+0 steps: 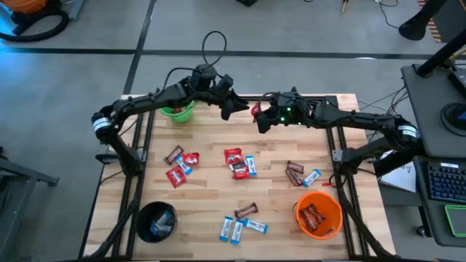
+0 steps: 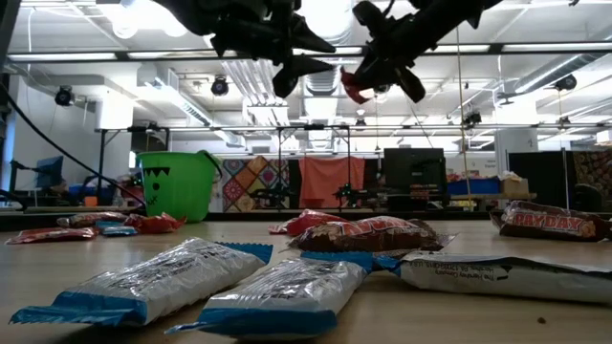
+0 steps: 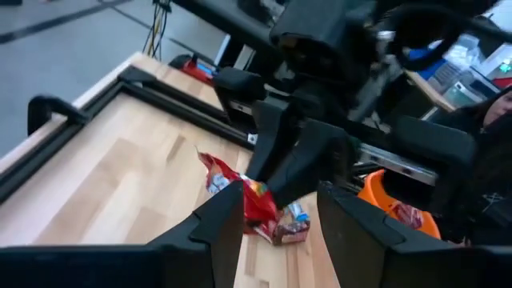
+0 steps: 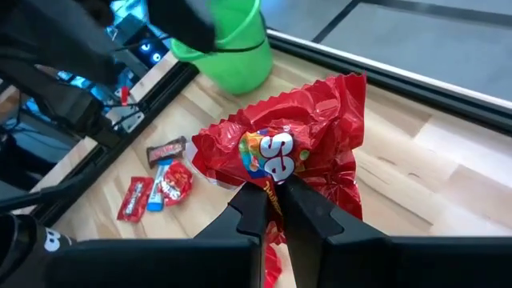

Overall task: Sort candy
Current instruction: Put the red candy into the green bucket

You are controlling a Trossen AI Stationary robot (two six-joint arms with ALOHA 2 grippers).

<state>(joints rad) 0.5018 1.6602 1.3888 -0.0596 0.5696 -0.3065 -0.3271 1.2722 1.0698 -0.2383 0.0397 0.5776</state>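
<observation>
Pinching a red packet (image 4: 296, 152), the right hand (image 4: 276, 196) faces the open left hand (image 3: 276, 228).

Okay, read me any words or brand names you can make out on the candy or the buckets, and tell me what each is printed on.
"PAYDAY", partly legible: on the wrapper of the dark bar at the right in the low view.
White letters, only fragments, brand not readable: on the red packet pinched in the right claw.
Small print, too blurred to read: on the blue-and-white packets.
Green bucket: a dark face design, no words.
</observation>
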